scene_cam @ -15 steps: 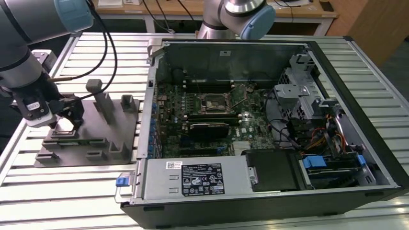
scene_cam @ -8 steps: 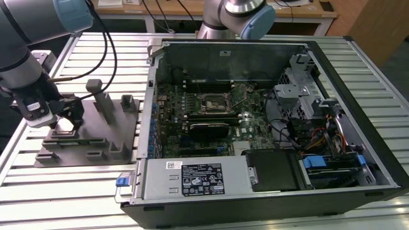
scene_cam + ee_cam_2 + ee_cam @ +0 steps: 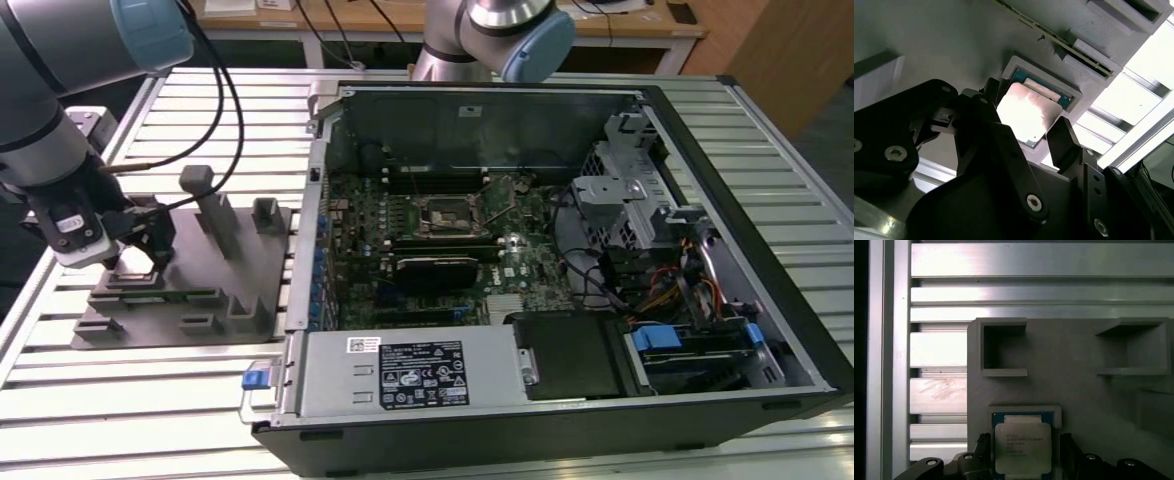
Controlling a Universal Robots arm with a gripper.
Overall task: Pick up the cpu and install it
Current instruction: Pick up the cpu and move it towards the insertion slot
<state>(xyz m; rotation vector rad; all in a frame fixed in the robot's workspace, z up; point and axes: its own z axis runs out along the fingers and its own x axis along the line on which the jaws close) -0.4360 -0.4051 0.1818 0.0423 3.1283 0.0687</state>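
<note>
The cpu (image 3: 1021,447), a small square chip with a pale silvery top and a green rim, lies flat in a shallow square recess of the grey tray (image 3: 1079,390). In both wrist views my gripper (image 3: 1024,452) straddles it, one black finger close on each side with a thin gap still showing. In the second wrist view the cpu (image 3: 1029,112) sits between the fingers of the gripper (image 3: 1026,114). In the exterior view the gripper (image 3: 138,265) is low over the near-left part of the tray (image 3: 200,320), and the open motherboard socket (image 3: 447,212) lies near that view's middle.
The open computer case (image 3: 534,260) stands on the slatted metal table (image 3: 134,400), at the exterior view's right of the tray. Upright grey posts (image 3: 214,215) rise from the tray close beside my gripper. A second arm's base (image 3: 494,30) stands behind the case.
</note>
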